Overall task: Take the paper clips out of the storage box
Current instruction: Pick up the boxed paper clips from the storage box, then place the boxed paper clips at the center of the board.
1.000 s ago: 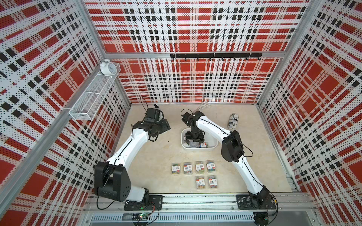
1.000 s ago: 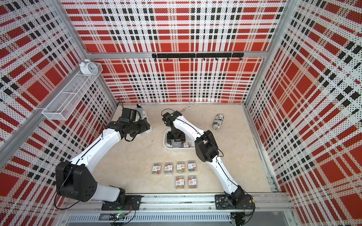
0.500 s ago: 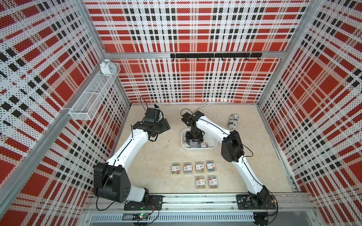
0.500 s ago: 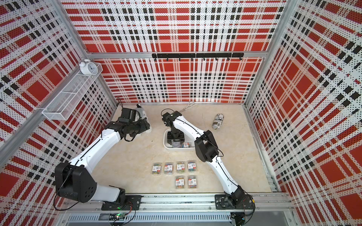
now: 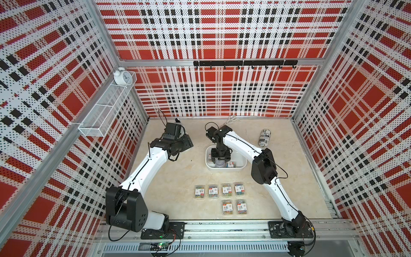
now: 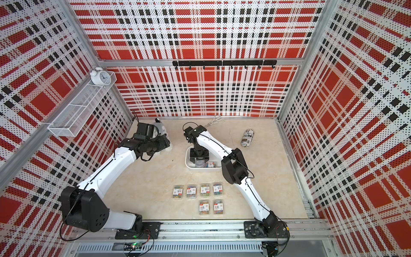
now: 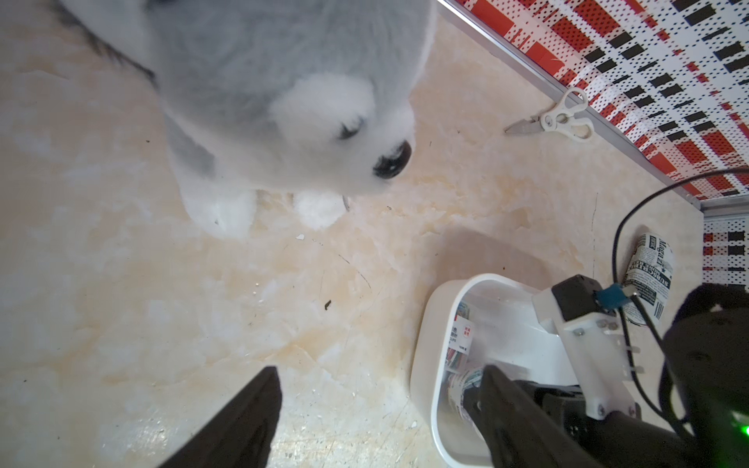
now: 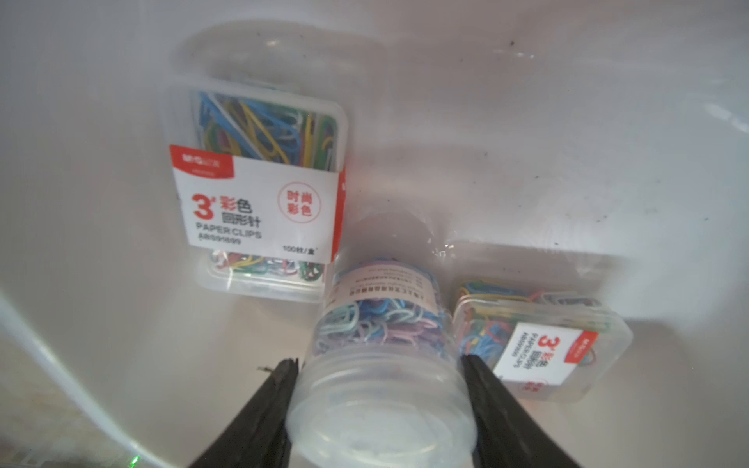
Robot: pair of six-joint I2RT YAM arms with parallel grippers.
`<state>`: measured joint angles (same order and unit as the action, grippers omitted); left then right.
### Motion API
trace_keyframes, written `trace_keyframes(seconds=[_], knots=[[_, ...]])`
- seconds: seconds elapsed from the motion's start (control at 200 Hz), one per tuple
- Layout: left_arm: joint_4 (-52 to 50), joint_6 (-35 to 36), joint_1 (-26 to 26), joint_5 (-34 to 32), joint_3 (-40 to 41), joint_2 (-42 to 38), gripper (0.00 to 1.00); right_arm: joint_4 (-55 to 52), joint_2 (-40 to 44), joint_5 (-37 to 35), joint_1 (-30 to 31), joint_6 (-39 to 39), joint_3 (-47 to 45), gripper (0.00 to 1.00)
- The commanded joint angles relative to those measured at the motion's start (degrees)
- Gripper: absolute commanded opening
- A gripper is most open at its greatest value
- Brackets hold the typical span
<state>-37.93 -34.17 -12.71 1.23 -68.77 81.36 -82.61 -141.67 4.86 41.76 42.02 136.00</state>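
Fingers (image 8: 271,413) of the right gripper (image 8: 379,361) pinch the round tub (image 8: 381,324) of pastel clips at its lid end, inside the storage box (image 5: 229,169). Two rectangular clip cases also in the box, one (image 8: 259,190) on either side (image 8: 543,348) of the tub. Six more clip cases (image 5: 226,190) lie out on the table (image 5: 178,178), rows of four and two. Left gripper (image 7: 379,370) fingers spread, empty, near the plush dog (image 7: 283,81).
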Motion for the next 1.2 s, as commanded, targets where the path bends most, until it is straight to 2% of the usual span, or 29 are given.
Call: trace_keyframes(seconds=[0.0,0.286,0.526,0.671,1.092,1.112,1.192], knots=[[-0.1,0.5,-0.6,-0.3,0.5,-1.3,0.79,0.0,3.6,-1.1,-0.8,1.1,2.3,0.63],[0.0,0.5,-0.9,-0.1,0.3,-1.0,0.8,-1.6,5.8,-0.7,-2.3,2.2,7.4,0.62],[0.3,0.5,-1.0,0.1,0.4,-0.6,0.8,-3.0,10.9,-0.9,-3.2,3.1,7.5,0.62],[0.7,0.4,-1.0,0.2,0.5,0.2,0.8,-6.5,15.7,-3.6,-3.6,3.3,5.9,0.62],[2.1,0.9,-1.0,0.8,-4.0,7.4,0.8,-6.7,41.9,-7.0,-4.1,7.1,-23.0,0.63],[2.1,0.8,-2.8,0.8,-4.3,7.7,0.8,-6.6,43.2,-7.1,-4.2,7.1,-24.8,0.63],[2.3,0.8,-3.8,1.0,-5.5,9.6,0.8,-6.1,48.7,-6.8,-5.4,7.1,-33.0,0.63]])
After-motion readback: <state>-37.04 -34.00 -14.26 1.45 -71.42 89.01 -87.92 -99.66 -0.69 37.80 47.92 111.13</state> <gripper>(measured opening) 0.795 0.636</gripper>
